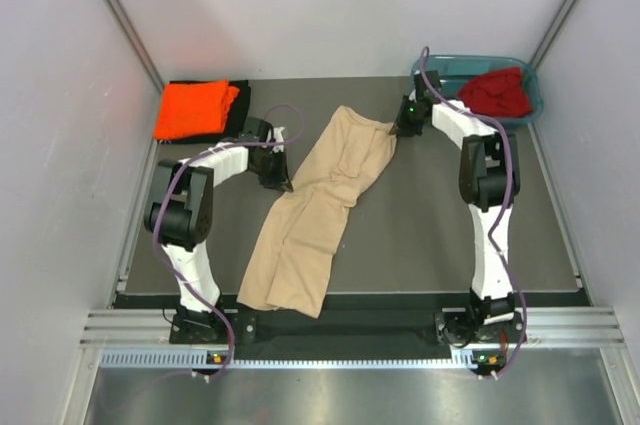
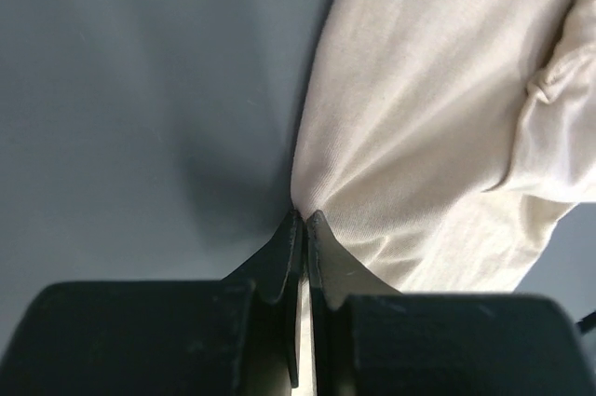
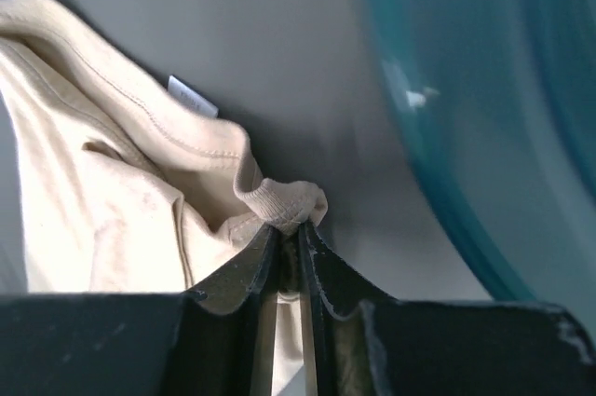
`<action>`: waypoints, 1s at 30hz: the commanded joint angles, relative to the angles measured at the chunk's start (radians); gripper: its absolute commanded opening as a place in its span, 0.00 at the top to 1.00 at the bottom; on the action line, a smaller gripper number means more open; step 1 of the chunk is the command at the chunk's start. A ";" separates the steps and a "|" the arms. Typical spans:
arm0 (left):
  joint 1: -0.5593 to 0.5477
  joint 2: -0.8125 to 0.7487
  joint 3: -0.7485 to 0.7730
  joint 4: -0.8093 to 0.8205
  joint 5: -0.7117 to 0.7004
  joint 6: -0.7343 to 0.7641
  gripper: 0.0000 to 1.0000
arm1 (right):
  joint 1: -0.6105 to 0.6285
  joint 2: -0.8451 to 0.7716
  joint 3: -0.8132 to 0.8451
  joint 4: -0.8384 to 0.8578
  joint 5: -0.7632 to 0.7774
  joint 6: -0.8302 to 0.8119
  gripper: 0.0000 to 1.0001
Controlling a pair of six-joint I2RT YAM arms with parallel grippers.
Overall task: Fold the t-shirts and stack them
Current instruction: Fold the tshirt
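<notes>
So the beige-tan t-shirt [image 1: 315, 215] is stretched out in a long, crumpled diagonal across the dark tabletop [image 1: 430, 235], running from the near-left edge up toward the far right. It's folded lengthwise with wrinkles in the middle. The left jaws are clenched on the shirt's left edge about halfway along. In the left wrist view the tips are pinched tight together with the cloth pulling into a little pucker right at them. The right jaws are grasping the far end of the same shirt, and in the right wrist view you can see a bit of ribbed hem or collar squeezed between the tips, with a small white label [image 3: 191, 96] on the fabric nearby. The teal tub [image 1: 460, 66] sits just beside that arm in the far-right corner, with the dark red t-shirt [image 1: 497, 92] heaped inside. Over in the far-left corner the bright orange t-shirt [image 1: 192, 110] lies folded on top of the black t-shirt [image 1: 240, 97].
</notes>
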 commanded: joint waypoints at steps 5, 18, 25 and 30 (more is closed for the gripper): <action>0.006 0.022 -0.039 0.148 0.104 -0.117 0.90 | 0.025 0.170 0.336 0.085 0.037 0.010 0.88; 0.002 0.185 0.091 0.287 0.181 -0.259 0.82 | 0.021 0.387 0.625 0.280 0.068 0.095 0.89; -0.005 0.205 0.155 0.310 0.163 -0.313 0.61 | 0.012 0.462 0.712 0.361 0.080 0.151 0.85; 0.006 0.112 0.171 0.164 0.054 -0.280 0.52 | 0.008 0.432 0.714 0.316 0.048 0.142 0.65</action>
